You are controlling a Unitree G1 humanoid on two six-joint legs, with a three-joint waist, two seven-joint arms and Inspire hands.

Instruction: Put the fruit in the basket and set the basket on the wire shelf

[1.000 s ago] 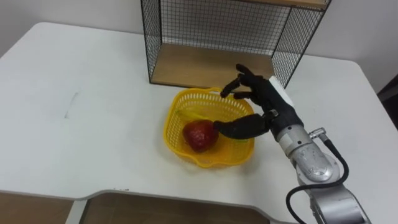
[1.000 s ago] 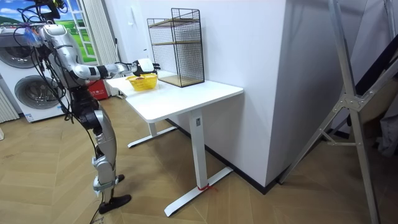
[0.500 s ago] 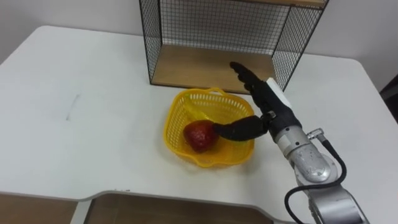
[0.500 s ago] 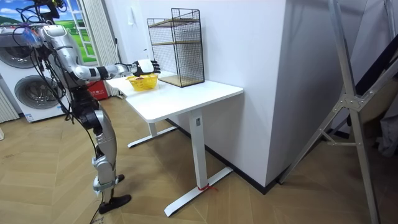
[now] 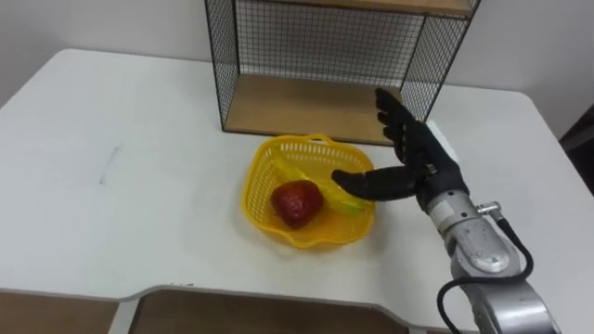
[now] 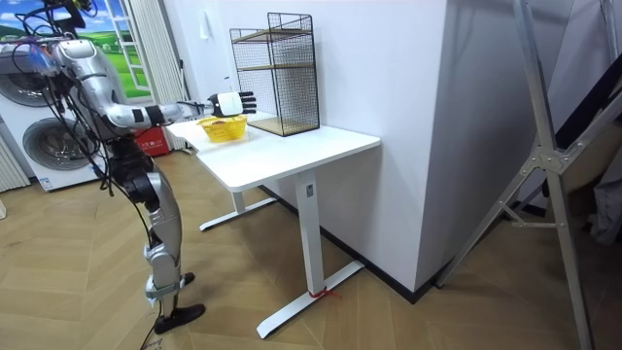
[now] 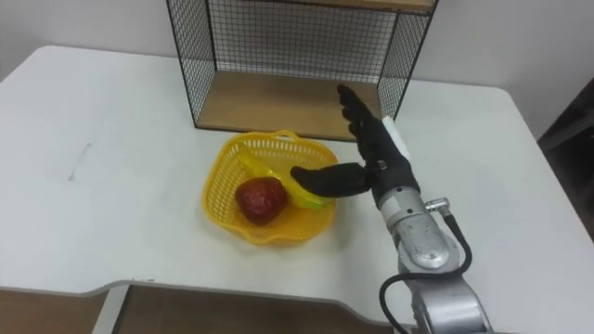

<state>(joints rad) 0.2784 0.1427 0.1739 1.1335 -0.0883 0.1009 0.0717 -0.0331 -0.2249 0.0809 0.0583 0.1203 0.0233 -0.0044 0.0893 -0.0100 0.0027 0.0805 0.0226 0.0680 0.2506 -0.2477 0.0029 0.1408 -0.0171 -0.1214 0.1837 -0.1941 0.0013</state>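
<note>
A: Left eye view: where was stuff?
B: Red fruit [image 5: 296,202] & yellow fruit [image 5: 347,205] lay inside the basket [image 5: 278,147], on the surface [image 5: 121,167]. Wire shelf [image 5: 325,56] stood just behind the basket. Right hand [image 5: 419,165] hovered at the basket's right rim, fingers straight, thumb out over the rim, holding nothing.
A: Room view?
B: Robot stood at the surface's end, arm out to the basket.
A: Right eye view: risks?
B: Prob. a weak pinch on the thin rim: the basket could tip & spill fruit.

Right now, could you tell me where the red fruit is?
Left eye view: the red fruit lies inside the yellow basket, left of the right hand.
</note>
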